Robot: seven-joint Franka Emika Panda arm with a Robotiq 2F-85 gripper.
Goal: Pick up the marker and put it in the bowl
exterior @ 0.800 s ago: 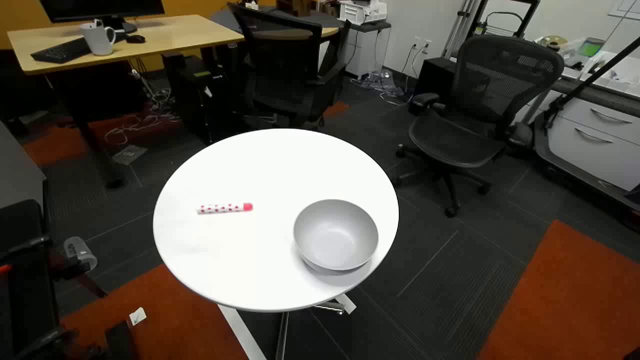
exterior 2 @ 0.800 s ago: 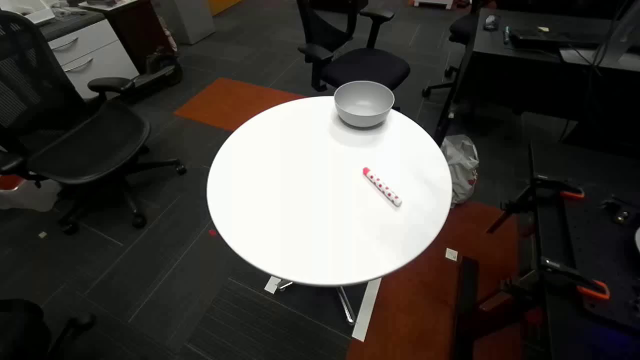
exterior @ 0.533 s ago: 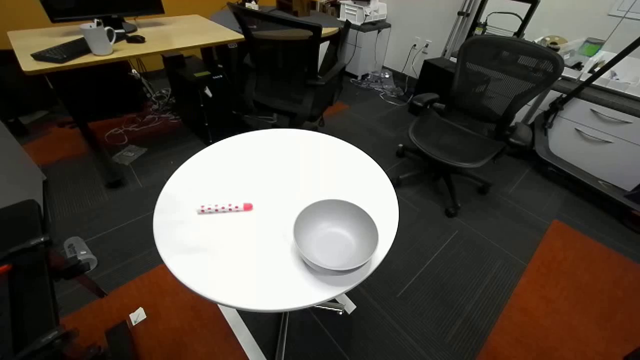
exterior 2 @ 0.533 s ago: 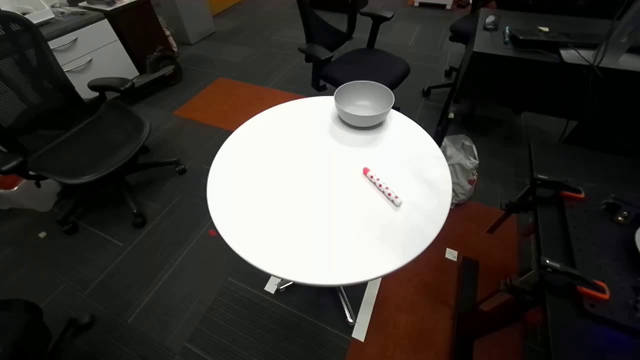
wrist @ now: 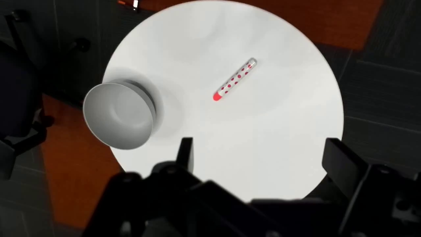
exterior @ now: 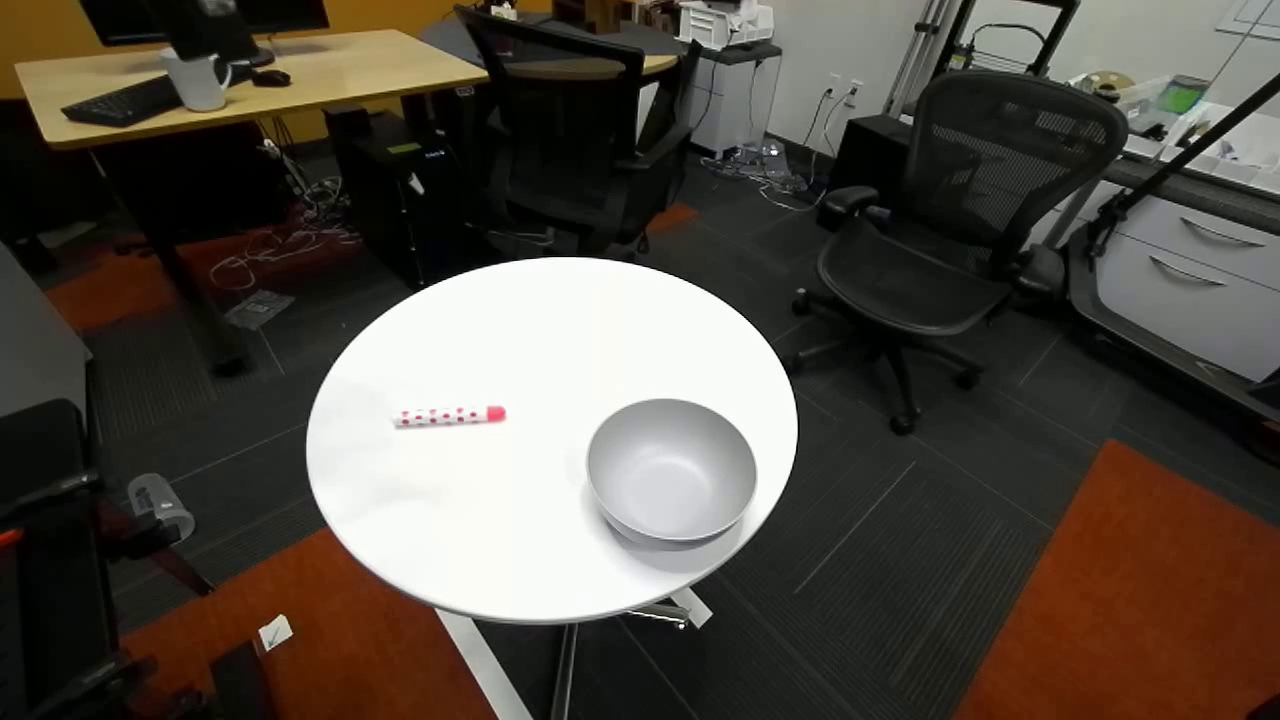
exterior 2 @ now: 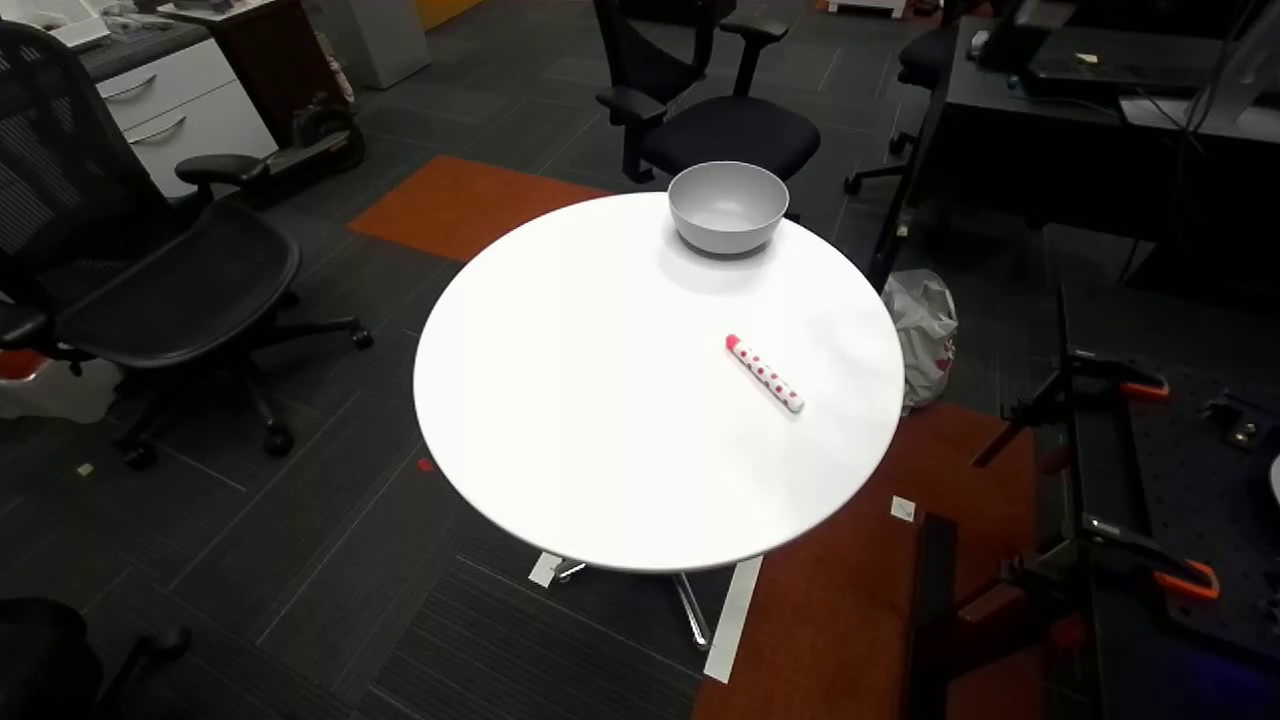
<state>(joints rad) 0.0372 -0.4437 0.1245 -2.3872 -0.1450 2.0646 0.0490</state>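
The marker is a white stick with red dots and a red end. It lies flat on the white round table (exterior: pixel 560 330) in both exterior views (exterior: pixel 450 417) (exterior 2: pixel 765 374) and in the wrist view (wrist: pixel 235 79). The grey bowl (exterior: pixel 672 470) stands upright near the table's edge, apart from the marker, and nothing shows inside it. It also shows in the exterior view (exterior 2: pixel 728 207) and the wrist view (wrist: pixel 120 115). My gripper (wrist: pixel 259 140) is above the table with its fingers wide apart and nothing between them. Marker and bowl lie beyond the fingertips in the wrist view.
Black office chairs (exterior: pixel 960 200) (exterior 2: pixel 710 120) stand around the table. A wooden desk (exterior: pixel 360 70) with a white mug (exterior: pixel 197 78) is behind. A dark bench with orange-tipped clamps (exterior 2: pixel 1185 580) is beside the table. A plastic bag (exterior 2: pixel 920 335) lies on the floor.
A dark part of the arm or gripper has come into view at the top of both exterior views. Faint shadows on the table have shifted. The marker and bowl have not moved.
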